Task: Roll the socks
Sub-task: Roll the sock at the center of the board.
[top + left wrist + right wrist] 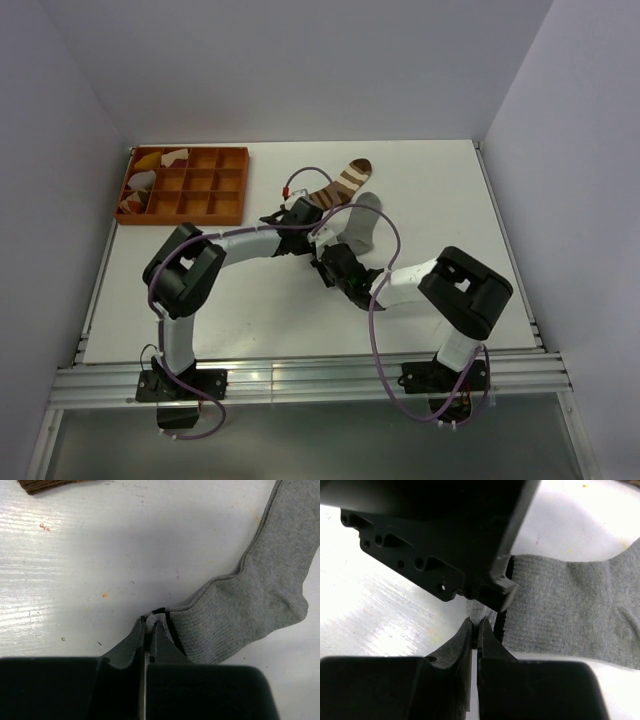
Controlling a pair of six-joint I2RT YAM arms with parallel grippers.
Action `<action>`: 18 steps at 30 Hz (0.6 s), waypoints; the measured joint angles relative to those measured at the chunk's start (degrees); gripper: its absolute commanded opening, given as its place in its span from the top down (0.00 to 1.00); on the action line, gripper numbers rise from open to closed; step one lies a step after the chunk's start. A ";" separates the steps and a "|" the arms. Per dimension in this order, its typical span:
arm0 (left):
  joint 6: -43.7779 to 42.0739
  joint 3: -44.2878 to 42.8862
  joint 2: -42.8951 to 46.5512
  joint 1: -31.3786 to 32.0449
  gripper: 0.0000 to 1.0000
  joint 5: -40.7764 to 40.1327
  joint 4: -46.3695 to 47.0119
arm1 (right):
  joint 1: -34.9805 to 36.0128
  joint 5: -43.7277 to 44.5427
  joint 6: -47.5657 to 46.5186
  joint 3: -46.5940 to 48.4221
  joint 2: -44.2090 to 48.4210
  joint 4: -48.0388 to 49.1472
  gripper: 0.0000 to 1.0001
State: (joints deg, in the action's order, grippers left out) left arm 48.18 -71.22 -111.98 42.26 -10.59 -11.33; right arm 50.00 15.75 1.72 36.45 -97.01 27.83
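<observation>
1. The right gripper (474,625) has its jaws pressed together at one corner of the cuff (530,605) of the grey sock (580,610). It appears to pinch the dark-edged fabric there.
2. The left gripper (150,624) is likewise pressed shut at the cuff's other corner, just beside the right one. Dark cuff stripes sit against its tips, so it seems to grip the cloth, though the hold is thin.
3. Judged step: the roll of the grey sock is about to start, with both grippers holding the cuff end.
4. The next move calls for the left gripper to open and let go of the cuff, while the right one keeps its hold.
5. The grey sock lies flat on the white table (250,300), bent at the heel, with its foot stretching away from the grippers. It is not yet rolled.
6. The brown sock (342,183), with white stripes, lies flat just beyond it, also unrolled.
7. At the table's far left stands an orange divided tray (246,186) holding yellow and white cloth pieces (150,170).
</observation>
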 measured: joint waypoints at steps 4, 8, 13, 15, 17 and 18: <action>1.62 2.23 1.20 -0.48 0.78 0.74 1.68 | -0.20 -1.03 2.12 0.00 0.59 -0.87 1.00; 3.08 5.40 3.45 -1.31 0.52 1.57 2.32 | -2.49 -5.73 5.55 -0.02 1.86 -2.58 1.00; 4.68 7.13 6.03 -2.34 0.37 1.84 2.58 | -8.39 -14.32 10.91 -0.02 2.64 -3.63 1.00; 5.46 8.04 7.17 -2.86 0.36 2.08 3.23 | -10.93 -17.73 13.51 -0.07 2.67 -3.69 1.00; 6.12 9.16 8.31 -3.41 0.36 2.38 4.44 | -13.31 -21.05 16.24 -0.24 2.67 -3.56 1.00; 6.47 9.77 8.85 -3.65 0.36 2.67 5.11 | -14.32 -22.29 17.46 -0.42 2.67 -3.37 1.00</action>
State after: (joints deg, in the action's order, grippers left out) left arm 54.65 -61.45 -103.13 38.61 -7.92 -6.22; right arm 35.68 -6.55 19.18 36.03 -94.35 24.47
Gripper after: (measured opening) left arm 0.642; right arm 0.036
